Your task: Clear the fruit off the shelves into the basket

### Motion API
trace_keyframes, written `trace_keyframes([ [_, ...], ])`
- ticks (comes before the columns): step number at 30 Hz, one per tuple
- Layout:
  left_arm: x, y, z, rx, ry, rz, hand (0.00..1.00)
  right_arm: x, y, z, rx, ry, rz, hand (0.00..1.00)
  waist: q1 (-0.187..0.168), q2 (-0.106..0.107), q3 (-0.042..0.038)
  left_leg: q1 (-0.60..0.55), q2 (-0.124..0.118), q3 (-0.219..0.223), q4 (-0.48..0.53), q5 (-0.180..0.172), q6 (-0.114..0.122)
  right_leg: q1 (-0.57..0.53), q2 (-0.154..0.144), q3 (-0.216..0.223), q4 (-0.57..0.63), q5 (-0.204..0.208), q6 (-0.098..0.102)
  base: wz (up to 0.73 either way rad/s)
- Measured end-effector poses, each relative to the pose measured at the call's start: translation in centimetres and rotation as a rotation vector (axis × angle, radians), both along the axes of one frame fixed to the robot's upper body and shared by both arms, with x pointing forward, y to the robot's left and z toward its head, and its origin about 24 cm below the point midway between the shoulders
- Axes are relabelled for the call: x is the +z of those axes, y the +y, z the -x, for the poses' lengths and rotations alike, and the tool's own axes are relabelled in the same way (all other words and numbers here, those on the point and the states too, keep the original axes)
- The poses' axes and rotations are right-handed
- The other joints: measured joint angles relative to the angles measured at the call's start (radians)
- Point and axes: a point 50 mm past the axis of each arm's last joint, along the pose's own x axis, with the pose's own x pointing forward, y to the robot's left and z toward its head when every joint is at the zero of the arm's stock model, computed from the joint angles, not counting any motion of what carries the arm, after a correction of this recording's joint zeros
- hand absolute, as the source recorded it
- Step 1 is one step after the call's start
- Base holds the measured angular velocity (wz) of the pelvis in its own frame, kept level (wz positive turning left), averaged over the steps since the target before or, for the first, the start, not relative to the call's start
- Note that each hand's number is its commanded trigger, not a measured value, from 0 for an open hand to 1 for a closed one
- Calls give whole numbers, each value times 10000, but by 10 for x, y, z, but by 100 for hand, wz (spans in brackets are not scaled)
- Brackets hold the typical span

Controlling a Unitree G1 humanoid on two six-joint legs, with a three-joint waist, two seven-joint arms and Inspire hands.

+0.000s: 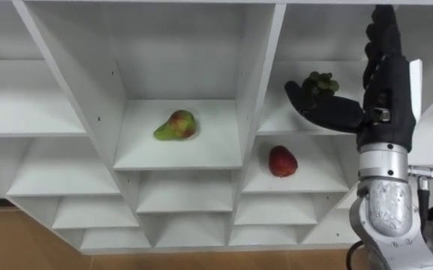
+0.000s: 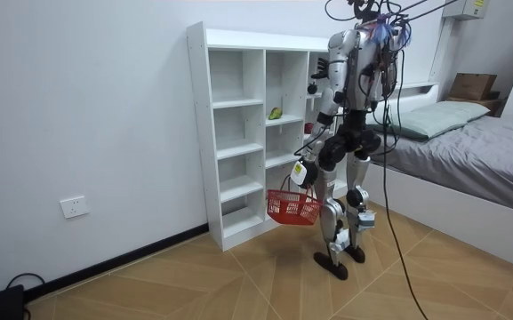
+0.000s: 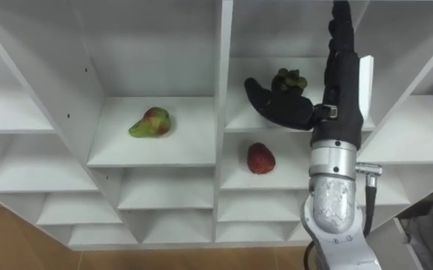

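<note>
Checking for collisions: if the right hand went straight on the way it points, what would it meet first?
Probably the mangosteen, just above the thumb of the right hand; depth is unclear.

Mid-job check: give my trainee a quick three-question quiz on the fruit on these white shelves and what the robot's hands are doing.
1. True or false: the green-and-red pear lies in the same column of the white shelving unit as the round red fruit.
2. Which fruit is the open right hand closest to? A) the pear B) the mangosteen C) the red fruit
3. Fill in: in the room view, the red plastic basket hangs from the robot's ___ hand.
Key: 1 false; 2 B; 3 left hand.
</note>
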Motion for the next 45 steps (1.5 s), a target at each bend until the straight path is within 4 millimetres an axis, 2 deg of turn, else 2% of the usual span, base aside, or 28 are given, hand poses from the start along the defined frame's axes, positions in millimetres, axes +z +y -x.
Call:
trace_keyframes([
  [6, 0, 0, 0, -213, 221, -74, 100, -2, -5, -5, -206, 122, 51, 0, -13, 20, 19, -5, 1, -9, -5, -1, 0, -3, -11, -72, -8, 0, 0, 0],
  [16, -1, -1, 0, -254, 443, 189, 100, -21, -12, -11, -316, 1007, 263, 0, -16, 16, -1, -21, -15, -64, 29, 1, 2, 22, -40, -181, -7, -2, 3, 0],
  [24, 0, -2, -7, -355, 331, 359, 100, -34, -21, -17, -273, 1857, 445, 0, -81, -57, -46, -33, -62, -286, 62, 3, 9, 155, -104, -341, -16, -25, 39, 8],
  [34, 3, -1, -15, -231, -90, 339, 100, -35, -24, -17, -415, 2042, 384, 0, -72, -88, -71, -136, -80, -402, 217, 4, 9, 159, -133, -517, -47, -47, 40, 4],
  [36, 4, 0, -16, -151, -181, 323, 100, -36, -25, -17, -436, 2070, 385, 0, -75, -100, -119, -192, -92, -443, 233, 7, 12, 162, -134, -528, -133, -45, 37, 4],
  [39, 4, -1, -18, -74, -342, 347, 100, -39, -30, -17, -649, 2268, 388, 0, -72, -110, -149, -195, -106, -539, 236, 15, 17, 183, -141, -557, -141, -43, 36, 8],
  [45, 5, 0, -16, 21, -391, 373, 100, -50, -39, -23, -1015, 2847, 292, 0, -92, -132, -128, -173, -104, -549, 227, 16, 18, 214, -142, -569, -152, -43, 36, 1],
])
